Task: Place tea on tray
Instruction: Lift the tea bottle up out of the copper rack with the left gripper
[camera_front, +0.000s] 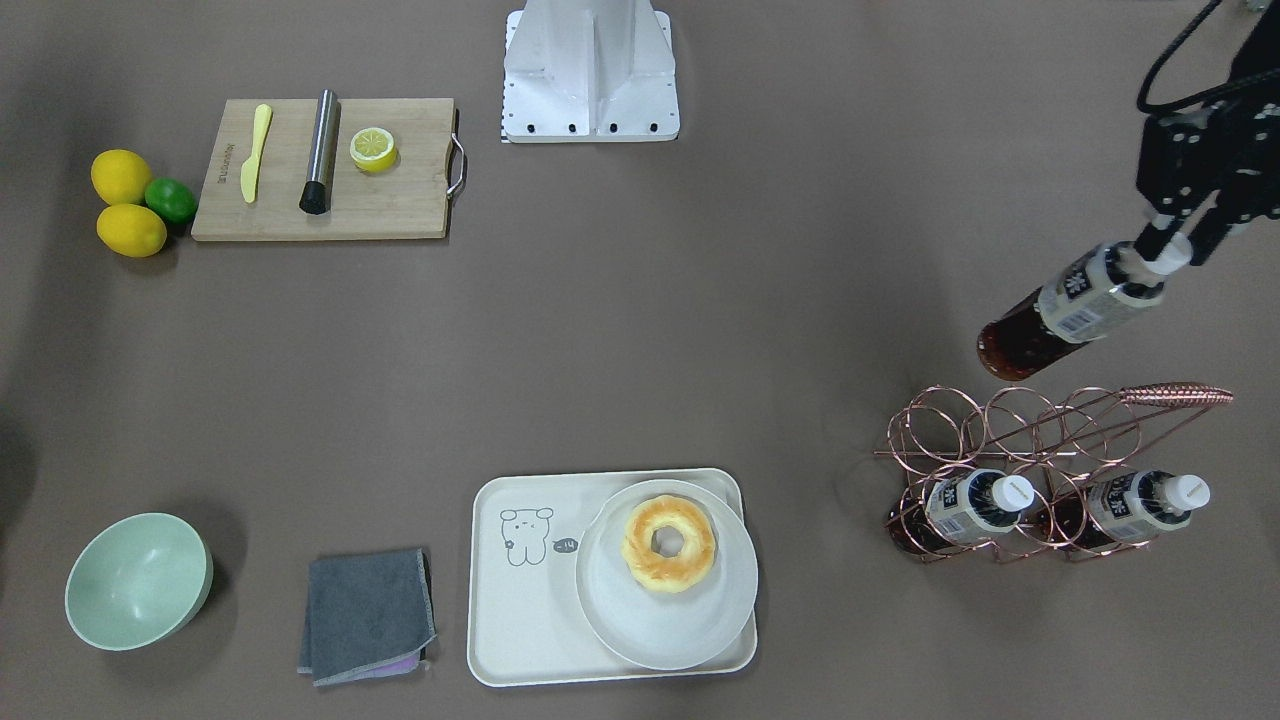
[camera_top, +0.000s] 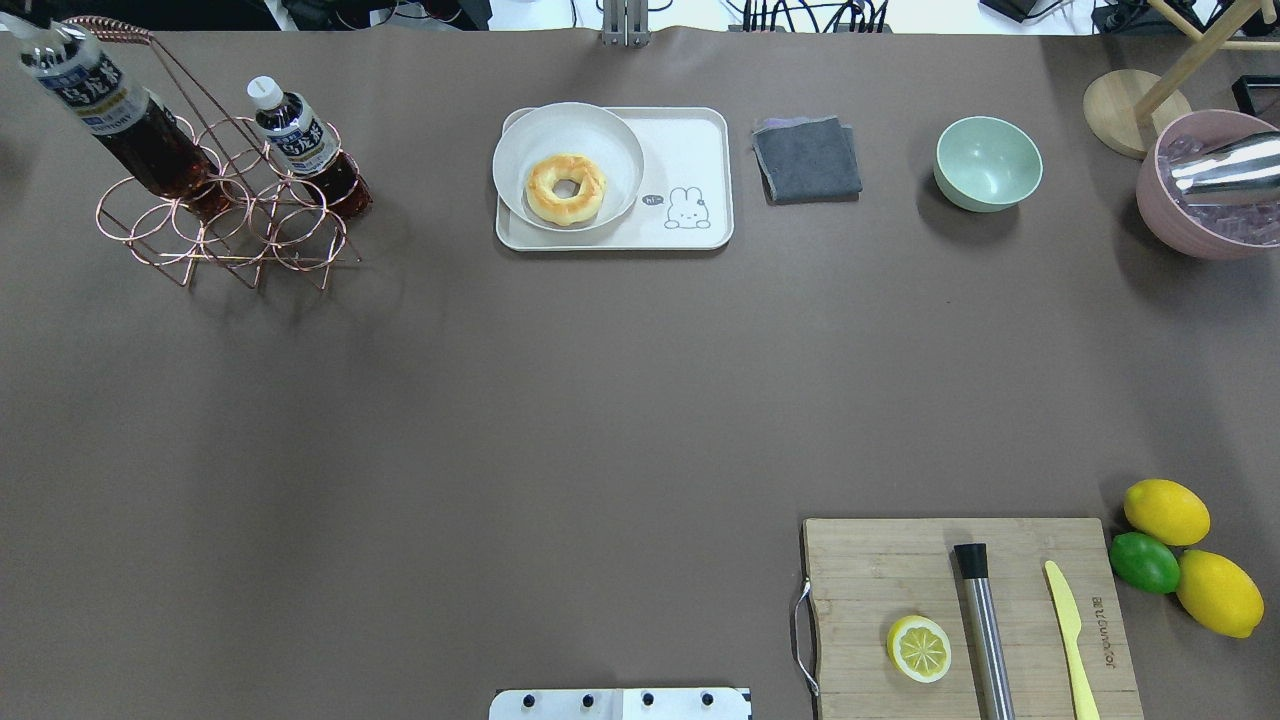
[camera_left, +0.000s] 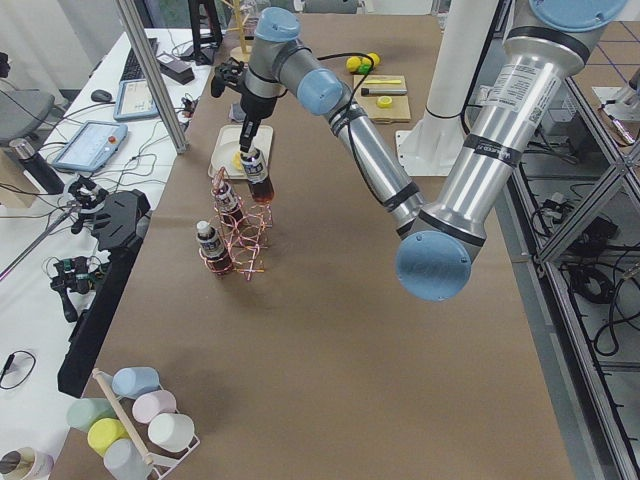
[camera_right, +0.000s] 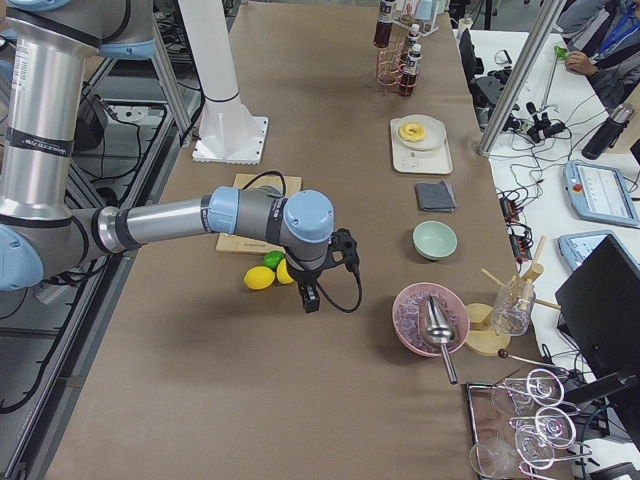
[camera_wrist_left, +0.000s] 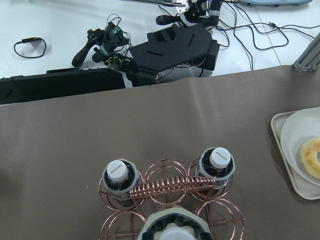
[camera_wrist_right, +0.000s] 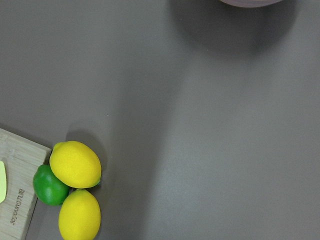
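Note:
My left gripper (camera_front: 1165, 250) is shut on the white cap of a tea bottle (camera_front: 1070, 310) and holds it tilted in the air just above the copper wire rack (camera_front: 1010, 430). The held bottle also shows in the overhead view (camera_top: 110, 110) and at the bottom of the left wrist view (camera_wrist_left: 172, 232). Two more tea bottles (camera_front: 965, 505) (camera_front: 1140, 505) lie in the rack. The cream tray (camera_front: 520, 640) with the bear drawing sits at the table's far middle, apart from the bottle. My right gripper (camera_right: 310, 295) hangs near the lemons; I cannot tell if it is open.
A round white plate (camera_front: 690, 620) with a donut (camera_front: 668, 545) fills half of the tray. A grey cloth (camera_front: 368, 615) and green bowl (camera_front: 138, 580) lie beside the tray. A cutting board (camera_front: 330, 170), lemons (camera_front: 125, 200) and a pink bowl (camera_top: 1200, 190) lie on my right side.

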